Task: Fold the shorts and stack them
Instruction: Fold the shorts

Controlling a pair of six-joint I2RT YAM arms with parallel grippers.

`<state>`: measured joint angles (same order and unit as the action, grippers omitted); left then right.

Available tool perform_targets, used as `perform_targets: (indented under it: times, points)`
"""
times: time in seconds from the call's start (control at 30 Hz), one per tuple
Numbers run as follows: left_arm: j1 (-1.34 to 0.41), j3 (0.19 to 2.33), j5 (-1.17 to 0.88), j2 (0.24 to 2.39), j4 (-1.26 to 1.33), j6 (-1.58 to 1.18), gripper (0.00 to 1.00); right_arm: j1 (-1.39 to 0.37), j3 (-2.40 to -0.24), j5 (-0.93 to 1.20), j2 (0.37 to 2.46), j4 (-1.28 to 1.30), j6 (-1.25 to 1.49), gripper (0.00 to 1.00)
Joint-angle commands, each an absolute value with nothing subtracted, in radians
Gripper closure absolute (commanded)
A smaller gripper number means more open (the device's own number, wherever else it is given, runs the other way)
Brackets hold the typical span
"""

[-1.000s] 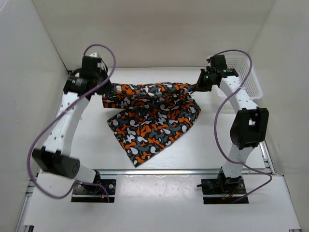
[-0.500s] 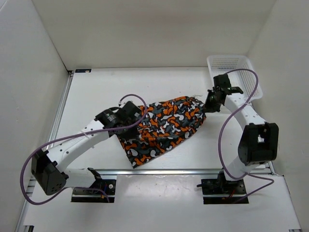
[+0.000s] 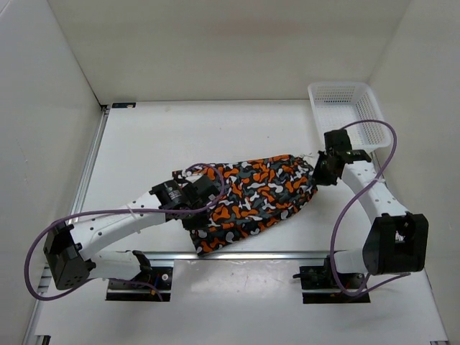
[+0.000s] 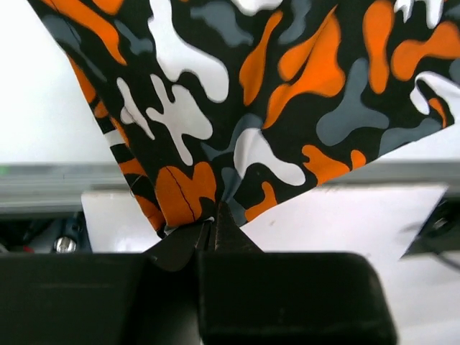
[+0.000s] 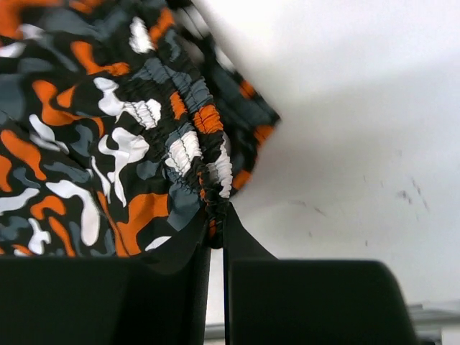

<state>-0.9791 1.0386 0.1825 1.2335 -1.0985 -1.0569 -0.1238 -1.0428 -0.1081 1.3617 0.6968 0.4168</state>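
The camouflage shorts [image 3: 255, 195] lie bunched across the near middle of the table, orange, black, grey and white. My left gripper [image 3: 205, 192] is shut on their left end; in the left wrist view the fabric [image 4: 237, 108] is pinched between the closed fingertips [image 4: 213, 226]. My right gripper [image 3: 321, 167] is shut on the right end, on the gathered elastic waistband [image 5: 205, 154], which runs into the closed tips [image 5: 217, 233]. The drawstring is visible beside the right gripper.
A white mesh basket [image 3: 350, 115] stands at the back right corner, just beyond the right arm. White walls enclose the table on three sides. A metal rail [image 3: 237, 254] runs along the near edge, close to the shorts' lower corner.
Both grippers have carried the shorts from the back of the table toward the near edge. The left arm swung down and rightward, and the cloth went from spread wide to a narrower bundle.
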Motion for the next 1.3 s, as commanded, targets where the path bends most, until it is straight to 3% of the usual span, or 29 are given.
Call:
perform_targets:
  times: [0.0, 0.03, 0.07, 0.1, 0.13, 0.17, 0.3, 0.33, 0.37, 0.43, 0.5, 0.6, 0.87, 1.27]
  points:
    - [-1.005, 0.990, 0.105, 1.195, -1.102, -1.098, 0.85, -0.110, -0.980, -0.153, 1.281, 0.706, 0.452, 1.00]
    - [-1.005, 0.979, 0.086, 1.195, -1.101, -1.098, 0.76, -0.110, -0.950, -0.167, 1.269, 0.706, 0.474, 0.87]
    - [-1.005, 0.979, 0.065, 1.195, -1.101, -1.074, 0.64, -0.110, -0.939, -0.176, 1.258, 0.706, 0.474, 0.68]
    - [-1.005, 0.979, 0.064, 1.195, -1.114, -1.074, 0.13, -0.110, -0.939, -0.176, 1.244, 0.706, 0.488, 0.47]
    - [-1.005, 0.997, 0.078, 1.195, -1.127, -1.062, 0.00, -0.110, -0.939, -0.205, 1.244, 0.706, 0.488, 0.32]
    - [-1.005, 1.040, 0.096, 1.195, -1.143, -1.049, 0.00, -0.110, -0.949, -0.215, 1.244, 0.706, 0.500, 0.16]
    - [-0.927, 1.159, 0.190, 1.216, -1.181, -0.996, 0.04, -0.110, -1.053, -0.215, 1.270, 0.706, 0.500, 0.11]
    - [-0.911, 1.172, 0.202, 1.216, -1.181, -0.986, 0.12, -0.110, -1.072, -0.215, 1.281, 0.706, 0.500, 0.15]
    - [-0.894, 1.172, 0.202, 1.229, -1.151, -0.977, 0.29, -0.121, -1.086, -0.215, 1.290, 0.697, 0.500, 0.38]
    - [-0.836, 1.160, 0.202, 1.256, -1.106, -0.956, 0.49, -0.135, -1.095, -0.190, 1.314, 0.678, 0.491, 0.71]
    - [-0.764, 1.108, 0.134, 1.300, -1.015, -0.928, 0.68, -0.147, -1.095, -0.131, 1.345, 0.646, 0.491, 0.95]
    - [-0.692, 1.060, 0.100, 1.388, -0.916, -0.919, 0.76, -0.156, -1.028, -0.004, 1.385, 0.562, 0.471, 1.00]
    - [-0.632, 1.129, 0.091, 1.647, -0.865, -0.885, 0.79, -0.156, -0.974, 0.031, 1.572, 0.506, 0.472, 1.00]
    - [-0.391, 1.371, 0.067, 1.995, -0.856, -0.749, 0.83, -0.254, -0.861, 0.072, 1.605, 0.483, 0.595, 1.00]
